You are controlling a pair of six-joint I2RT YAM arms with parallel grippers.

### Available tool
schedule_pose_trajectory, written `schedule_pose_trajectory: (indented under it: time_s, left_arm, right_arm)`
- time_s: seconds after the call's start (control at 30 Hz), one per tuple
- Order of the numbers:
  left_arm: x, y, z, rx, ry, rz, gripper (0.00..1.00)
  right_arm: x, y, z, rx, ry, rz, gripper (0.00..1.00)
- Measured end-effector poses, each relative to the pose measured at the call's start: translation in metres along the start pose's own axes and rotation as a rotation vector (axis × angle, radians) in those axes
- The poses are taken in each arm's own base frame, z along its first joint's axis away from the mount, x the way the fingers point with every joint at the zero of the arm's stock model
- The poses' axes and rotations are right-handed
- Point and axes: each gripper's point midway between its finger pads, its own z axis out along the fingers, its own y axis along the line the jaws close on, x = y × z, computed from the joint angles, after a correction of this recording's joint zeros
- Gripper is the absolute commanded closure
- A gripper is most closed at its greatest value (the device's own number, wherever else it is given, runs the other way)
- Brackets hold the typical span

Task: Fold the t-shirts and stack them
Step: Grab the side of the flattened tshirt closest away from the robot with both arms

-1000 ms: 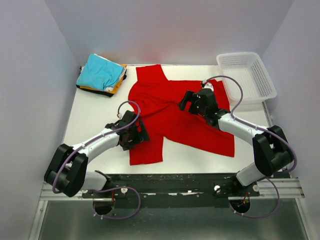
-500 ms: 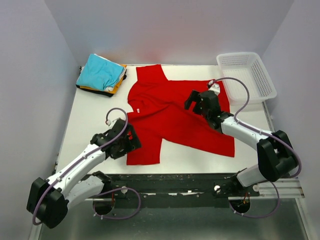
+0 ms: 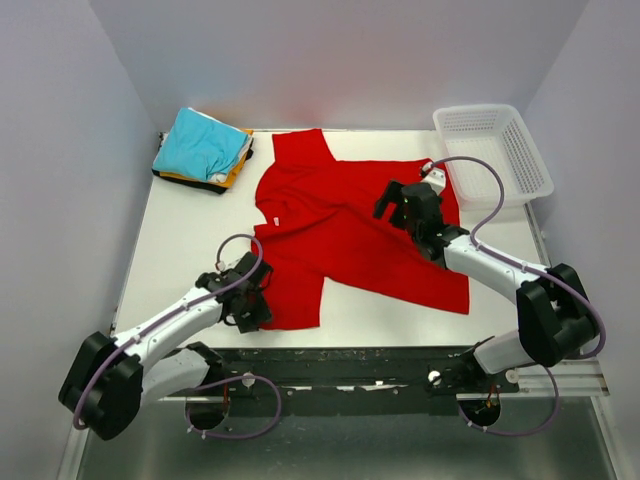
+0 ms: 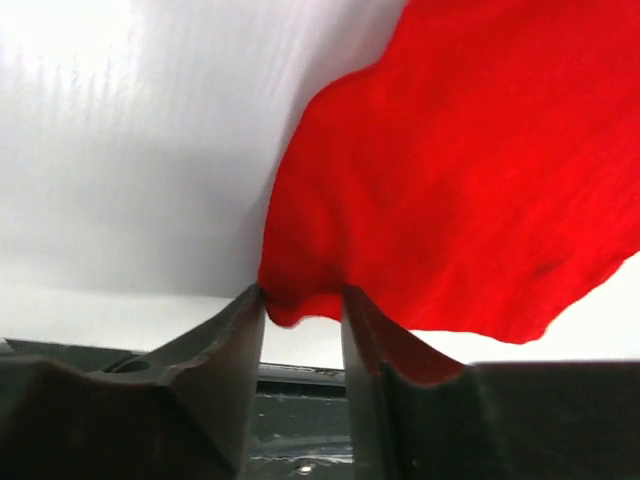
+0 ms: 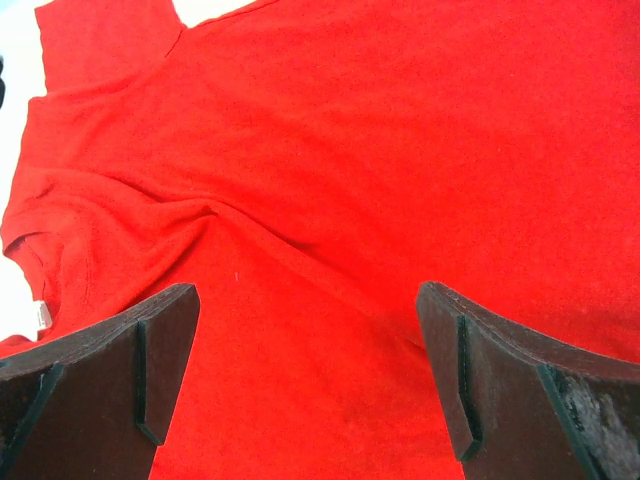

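Down at the near edge of the white table (image 3: pixel 190 235), about seven o'clock from its centre, I've got my left gripper (image 4: pixel 303 320) pinching a corner of the red t-shirt (image 3: pixel 340 235), the cloth bunched between two fingers (image 4: pixel 225 345) drawn close together. From overhead the shirt lies spread across the middle of the table, rumpled, its collar side toward nine o'clock and a sleeve reaching up to twelve. My right gripper (image 5: pixel 305 370) hangs over the shirt's upper right part, around two o'clock, jaws spread wide with only red fabric showing between them; I can't tell whether the tips touch the cloth. Far corner at ten o'clock: the folded stack (image 3: pixel 203 150), turquoise on top, yellow-orange and black edges peeking beneath. White mesh basket (image 3: pixel 492 152) sits at two o'clock, just beyond the shirt's edge.
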Motion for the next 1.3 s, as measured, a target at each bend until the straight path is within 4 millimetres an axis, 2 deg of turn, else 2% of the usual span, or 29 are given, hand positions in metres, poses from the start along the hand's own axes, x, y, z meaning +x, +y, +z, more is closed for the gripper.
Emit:
schedule_pose_trajectory:
  time_s: [0.03,0.17,0.23,0.5,0.6,0.73,0.83,0.93,1.03,1.13,1.3]
  left_arm:
    - [0.001,-0.002,0.001,-0.007,0.010,0.008,0.77]
    - [0.003,-0.006,0.004,-0.031,0.037,0.038,0.85]
    - [0.005,-0.007,0.005,-0.036,0.043,0.048,1.00]
    - [-0.001,-0.018,0.008,-0.014,0.028,0.082,1.00]
    - [-0.007,-0.028,0.010,0.042,-0.004,0.112,1.00]
    - [-0.015,-0.041,0.007,0.142,-0.064,0.156,1.00]
    - [-0.018,-0.048,0.004,0.197,-0.098,0.176,1.00]
    - [-0.020,-0.050,0.002,0.232,-0.122,0.189,1.00]
    - [-0.019,-0.049,0.005,0.239,-0.126,0.201,1.00]
    - [-0.019,-0.049,0.005,0.242,-0.127,0.214,1.00]
    - [-0.020,-0.050,0.005,0.246,-0.131,0.216,1.00]
  right_arm:
    - [0.000,0.000,0.000,0.002,-0.002,0.000,0.00]
    - [-0.001,-0.002,0.000,0.012,-0.007,0.000,0.00]
    - [-0.001,-0.003,0.000,0.016,-0.006,-0.002,0.00]
    - [0.006,-0.018,-0.007,0.081,0.028,-0.016,0.00]
    - [0.000,-0.033,-0.024,0.153,0.014,0.025,0.00]
    - [-0.001,-0.068,-0.062,0.285,0.007,0.082,0.00]
    - [0.018,-0.098,-0.091,0.374,0.056,0.121,0.00]
    - [0.049,-0.128,-0.116,0.475,0.130,0.171,0.00]
    - [0.077,-0.152,-0.134,0.569,0.185,0.213,0.01]
    - [0.094,-0.167,-0.143,0.635,0.213,0.240,0.03]
    - [0.112,-0.177,-0.147,0.701,0.243,0.279,0.08]
